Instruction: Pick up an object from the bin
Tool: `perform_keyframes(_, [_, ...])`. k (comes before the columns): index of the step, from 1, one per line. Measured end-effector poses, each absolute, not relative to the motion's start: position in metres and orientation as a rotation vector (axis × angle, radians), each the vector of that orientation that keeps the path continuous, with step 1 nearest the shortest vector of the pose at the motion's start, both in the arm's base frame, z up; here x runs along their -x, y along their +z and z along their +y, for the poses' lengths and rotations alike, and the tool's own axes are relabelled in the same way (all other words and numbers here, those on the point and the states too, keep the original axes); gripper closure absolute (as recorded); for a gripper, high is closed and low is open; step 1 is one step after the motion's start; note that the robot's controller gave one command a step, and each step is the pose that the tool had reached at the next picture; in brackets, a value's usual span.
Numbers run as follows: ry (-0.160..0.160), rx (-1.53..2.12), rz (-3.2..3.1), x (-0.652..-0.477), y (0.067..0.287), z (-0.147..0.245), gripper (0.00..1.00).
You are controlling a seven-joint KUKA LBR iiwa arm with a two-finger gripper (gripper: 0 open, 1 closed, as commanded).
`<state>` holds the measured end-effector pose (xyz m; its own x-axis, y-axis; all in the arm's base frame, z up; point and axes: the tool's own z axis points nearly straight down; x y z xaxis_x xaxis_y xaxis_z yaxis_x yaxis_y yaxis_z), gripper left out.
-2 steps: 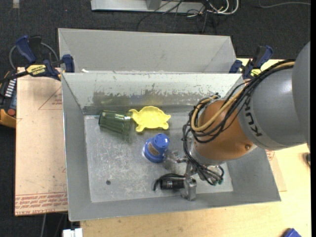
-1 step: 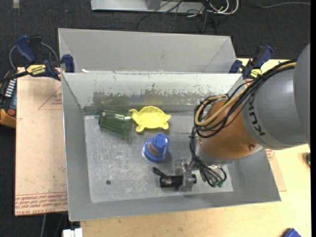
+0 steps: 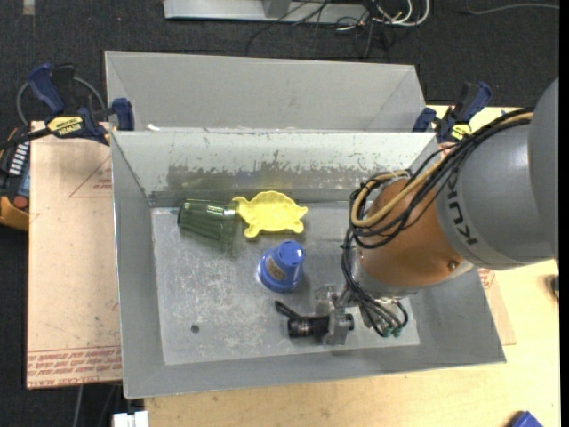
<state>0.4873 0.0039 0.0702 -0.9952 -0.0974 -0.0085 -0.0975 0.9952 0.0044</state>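
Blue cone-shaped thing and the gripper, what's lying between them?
Nothing lies there: in the camera view, only bare bin floor separates the blue cone-shaped thing from the gripper just below it.

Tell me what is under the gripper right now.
Bare grey bin floor shows around the gripper; the blue thing lies beside it, toward the back, not beneath. Anything directly under the gripper and orange wrist cover is hidden.
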Motion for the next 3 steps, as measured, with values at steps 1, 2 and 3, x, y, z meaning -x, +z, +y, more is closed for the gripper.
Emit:
perform_keyframes(1, [0.008, 0.154, 3.141, -0.484, 0.083, 0.004, 1.00])
perform_keyframes(2, [0.008, 0.154, 3.139, -0.484, 0.108, 0.004, 1.00])
perform_keyframes(3, [0.008, 0.154, 3.135, -0.486, 0.129, 0.004, 1.00])
